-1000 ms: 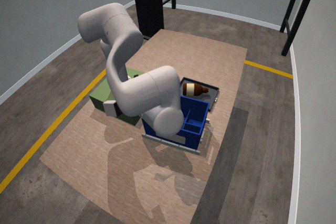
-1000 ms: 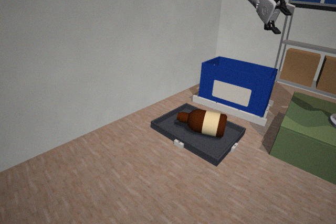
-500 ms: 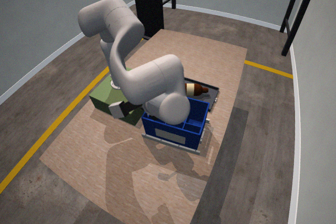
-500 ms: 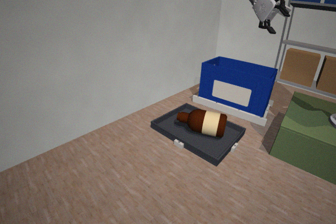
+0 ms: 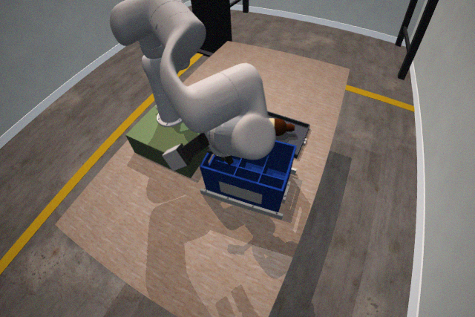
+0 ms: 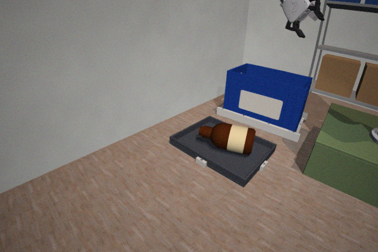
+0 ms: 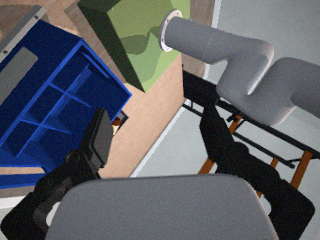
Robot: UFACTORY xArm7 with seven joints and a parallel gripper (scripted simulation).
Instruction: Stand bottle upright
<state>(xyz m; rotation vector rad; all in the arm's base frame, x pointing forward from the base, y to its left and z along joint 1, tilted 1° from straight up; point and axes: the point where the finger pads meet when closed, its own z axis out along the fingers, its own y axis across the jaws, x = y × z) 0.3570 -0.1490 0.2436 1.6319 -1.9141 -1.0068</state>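
Note:
The brown bottle (image 6: 227, 137) with a cream label lies on its side on the dark grey tray (image 6: 222, 151), neck pointing left. In the overhead view only its neck end (image 5: 281, 126) shows past the arm, on the tray (image 5: 297, 133). The blue crate (image 6: 267, 97) stands just behind the tray on a pale base. My gripper (image 6: 308, 19) is open and empty, high in the air above and to the right of the crate, far from the bottle. In the wrist view its fingers stand wide apart, with the crate's compartments (image 7: 45, 115) to the left.
The green pedestal (image 6: 345, 148) carrying the arm's base stands right of the tray and crate. A shelf rack (image 6: 345, 51) with brown boxes is behind it. A black cabinet (image 5: 210, 10) stands at the back. My arm (image 5: 214, 106) hangs over the crate.

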